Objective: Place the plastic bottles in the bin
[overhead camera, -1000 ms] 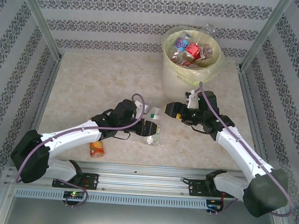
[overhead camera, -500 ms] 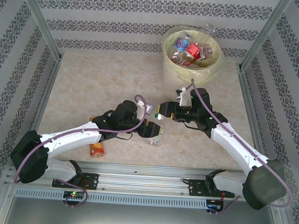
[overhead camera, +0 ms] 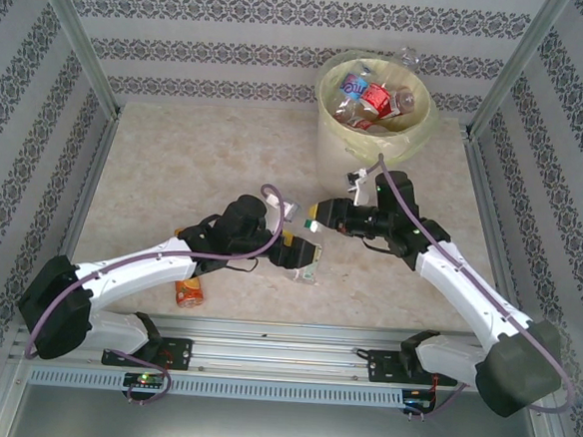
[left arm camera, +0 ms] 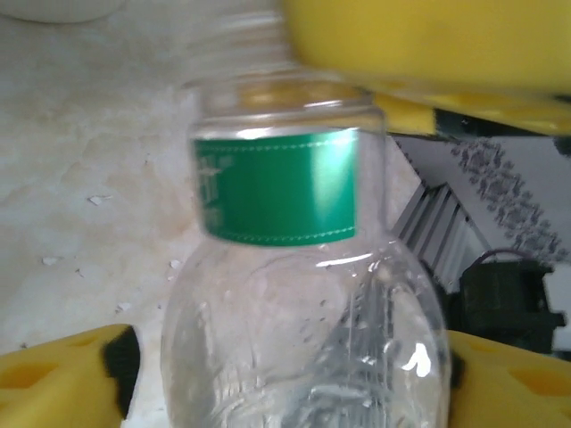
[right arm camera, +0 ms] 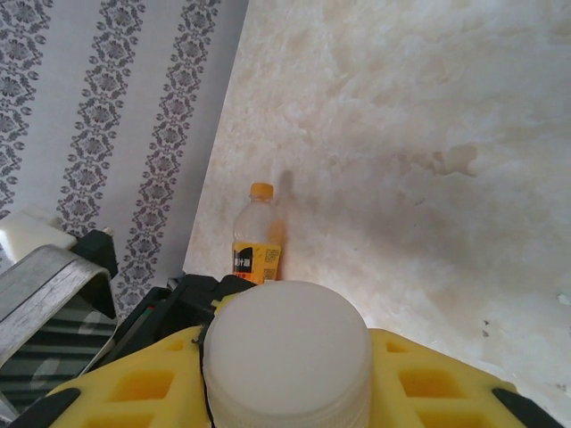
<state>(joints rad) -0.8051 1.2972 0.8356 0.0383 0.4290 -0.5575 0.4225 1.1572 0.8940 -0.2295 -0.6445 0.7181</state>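
Marble tabletop (overhead camera: 175, 170): left gripper (left arm camera: 285, 379) releases green-label bottle (left arm camera: 277, 187) body, right gripper (right arm camera: 285, 383) pinches its white cap (right arm camera: 285, 334), likely handover toward bin (overhead camera: 341, 152).

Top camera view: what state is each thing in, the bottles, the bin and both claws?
green-label bottle: clear, white cap on, held.
left claw: opening around the bottle's body.
right claw: shut on the white cap.
orange-label bottle: capped, on the table, not binned yet.
bin: open, bag-lined, several bottles inside.
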